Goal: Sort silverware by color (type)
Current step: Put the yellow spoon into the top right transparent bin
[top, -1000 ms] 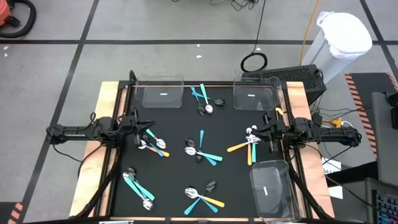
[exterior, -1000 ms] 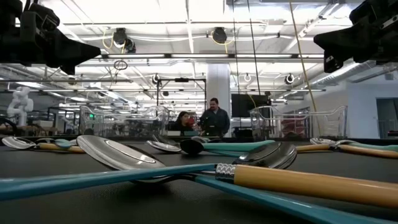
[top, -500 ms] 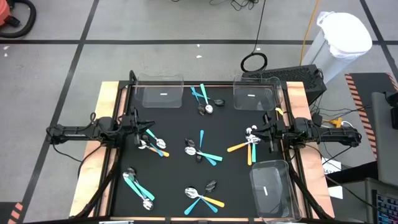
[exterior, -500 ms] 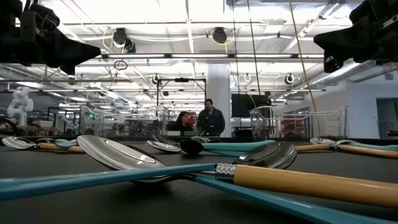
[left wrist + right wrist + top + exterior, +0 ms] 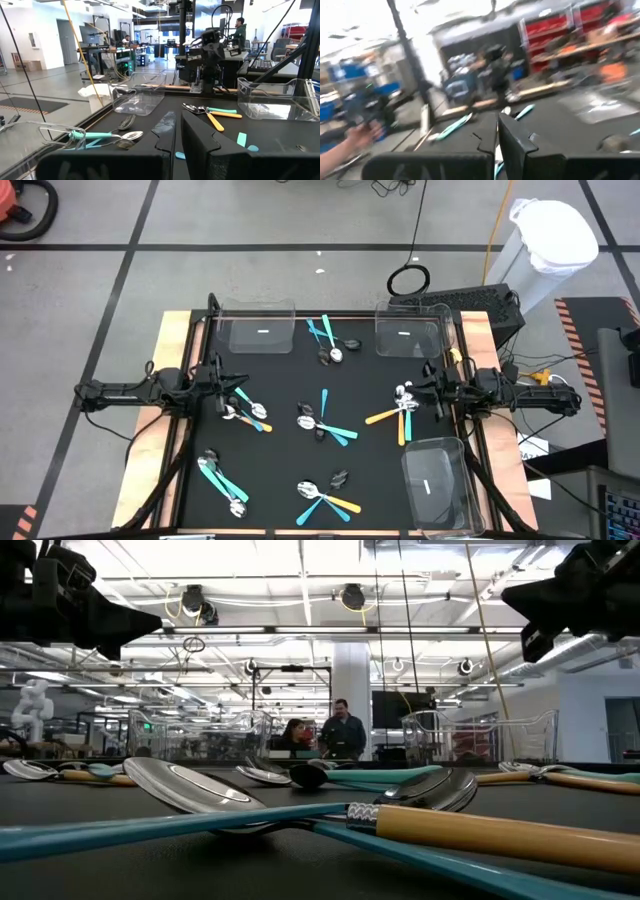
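Teal, blue and yellow-handled silverware (image 5: 322,422) lay scattered in small clusters across the black tabletop (image 5: 290,380), while the left gripper (image 5: 226,379) hovered by the left edge and the right gripper (image 5: 424,388) by the right edge, both nearly closed and holding nothing.

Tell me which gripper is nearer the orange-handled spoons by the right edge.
Right. The right gripper hovers just beside the orange-handled spoons, while the left gripper sits across the black mat at the opposite edge.
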